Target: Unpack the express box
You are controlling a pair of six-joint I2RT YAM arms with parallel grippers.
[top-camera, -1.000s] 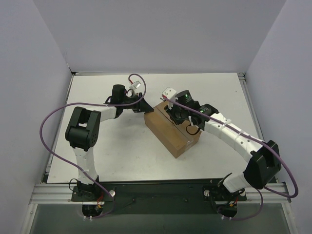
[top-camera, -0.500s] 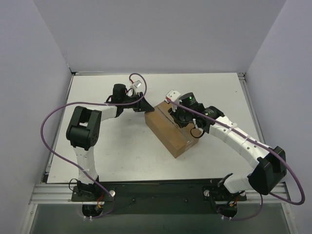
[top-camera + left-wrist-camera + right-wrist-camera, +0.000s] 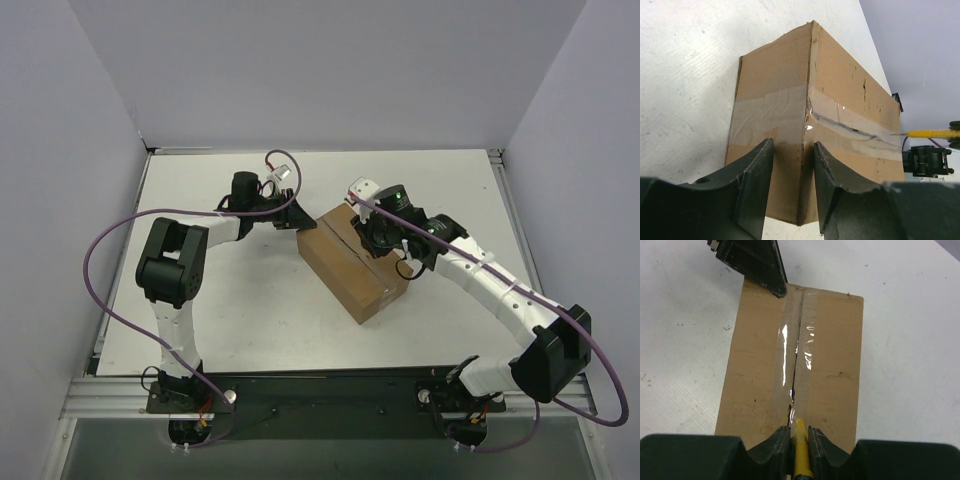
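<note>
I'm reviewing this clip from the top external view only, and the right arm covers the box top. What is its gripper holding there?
Observer: The right gripper is shut on a yellow knife, with the tip at the centre seam of the express box.
Operator: Is the tape cut yet?
Observer: The right wrist view shows the clear tape slit along the seam beyond the blade. I cannot tell whether the slit reaches the far edge.
Operator: And the left side?
Observer: The left gripper has its jaws apart, straddling a vertical corner of the box.
</note>
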